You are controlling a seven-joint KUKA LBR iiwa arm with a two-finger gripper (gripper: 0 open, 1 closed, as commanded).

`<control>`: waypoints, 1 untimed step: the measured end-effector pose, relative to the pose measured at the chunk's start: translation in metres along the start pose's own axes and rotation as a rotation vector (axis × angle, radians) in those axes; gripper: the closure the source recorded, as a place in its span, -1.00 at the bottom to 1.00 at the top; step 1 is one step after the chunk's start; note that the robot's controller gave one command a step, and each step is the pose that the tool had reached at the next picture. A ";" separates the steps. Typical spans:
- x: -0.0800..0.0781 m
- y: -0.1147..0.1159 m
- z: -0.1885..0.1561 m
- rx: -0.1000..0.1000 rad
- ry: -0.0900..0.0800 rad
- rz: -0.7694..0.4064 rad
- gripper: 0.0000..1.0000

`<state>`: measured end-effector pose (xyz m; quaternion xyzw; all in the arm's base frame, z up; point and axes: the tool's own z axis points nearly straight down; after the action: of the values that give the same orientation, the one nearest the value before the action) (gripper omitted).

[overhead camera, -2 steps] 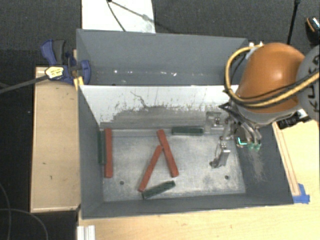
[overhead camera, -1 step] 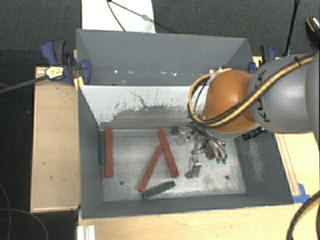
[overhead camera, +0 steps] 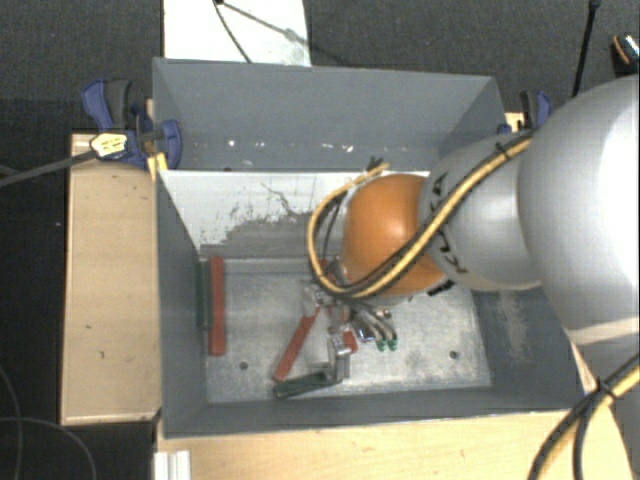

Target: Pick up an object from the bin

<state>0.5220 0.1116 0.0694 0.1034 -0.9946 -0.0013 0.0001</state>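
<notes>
My gripper [overhead camera: 339, 356] reaches down from under the orange cover to the bin floor, front of centre. Its tip stands at the right end of a dark green flat bar [overhead camera: 303, 386] lying near the front wall. Just left of it a red-brown stick [overhead camera: 294, 348] lies diagonally, its upper end running up under the gripper. To the right of the gripper a small cluster with green tips [overhead camera: 382, 340] sits close against it; I cannot tell whether that cluster is loose.
A long red-brown bar [overhead camera: 216, 308] with a dark green strip [overhead camera: 202, 293] beside it lies along the left wall. The arm and its cabled cover hang over the bin's centre and right side.
</notes>
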 end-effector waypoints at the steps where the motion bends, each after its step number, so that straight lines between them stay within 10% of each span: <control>1: -0.002 -0.003 -0.003 0.001 -0.008 0.007 1.00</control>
<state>0.5249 0.1089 0.0724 0.1000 -0.9950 -0.0010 -0.0040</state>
